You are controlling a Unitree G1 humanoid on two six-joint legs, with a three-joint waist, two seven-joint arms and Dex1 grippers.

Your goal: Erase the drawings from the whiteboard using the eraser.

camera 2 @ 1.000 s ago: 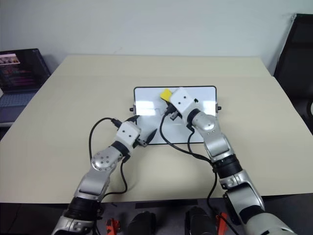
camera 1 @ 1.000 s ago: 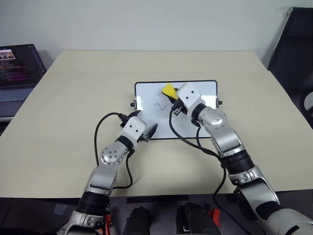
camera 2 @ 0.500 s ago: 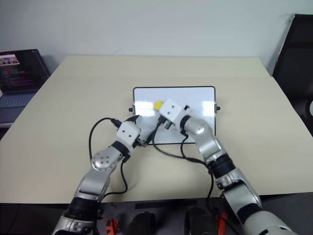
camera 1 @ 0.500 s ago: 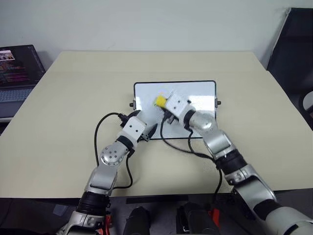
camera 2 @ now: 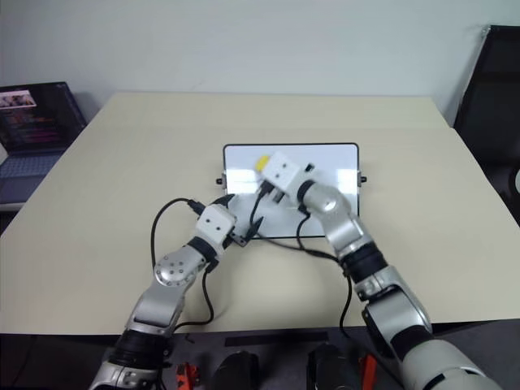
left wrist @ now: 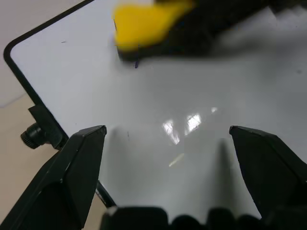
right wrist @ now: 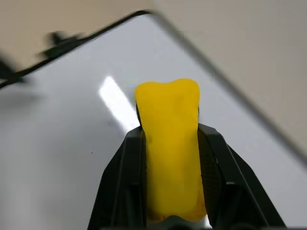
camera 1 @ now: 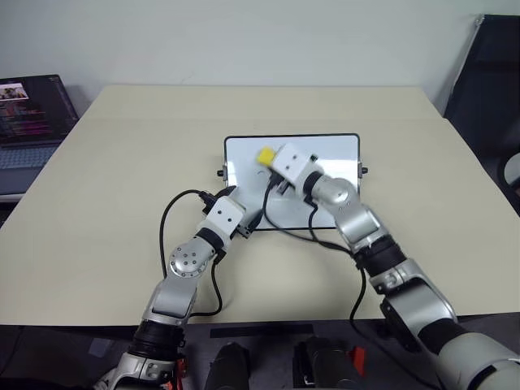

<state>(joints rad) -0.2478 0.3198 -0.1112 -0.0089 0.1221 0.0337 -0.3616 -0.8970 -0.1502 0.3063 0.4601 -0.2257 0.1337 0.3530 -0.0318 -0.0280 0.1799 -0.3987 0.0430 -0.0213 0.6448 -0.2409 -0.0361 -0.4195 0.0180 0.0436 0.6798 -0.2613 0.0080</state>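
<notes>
Eraser held in the right hand over the left half of the whiteboard; wiping judged to be under way.

Nearest, the left hand (camera 1: 253,218) is seen at the near-left edge of the whiteboard (camera 1: 337,148), its fingers (left wrist: 72,177) spread wide with nothing between them, apparently steadying the board. The board lies flat on the worktop (camera 1: 122,171), long axis left to right. Farther in, the right hand (right wrist: 169,158) is clenched on the eraser (camera 1: 265,155), whose long axis runs on past the fingertips toward the far-left corner. A short dark stroke (left wrist: 136,61), judged a remnant of the drawings, is noted just under the eraser's tip, so the right hand is nearer to it. The rest of the surface appears clean, faint specks aside.
</notes>
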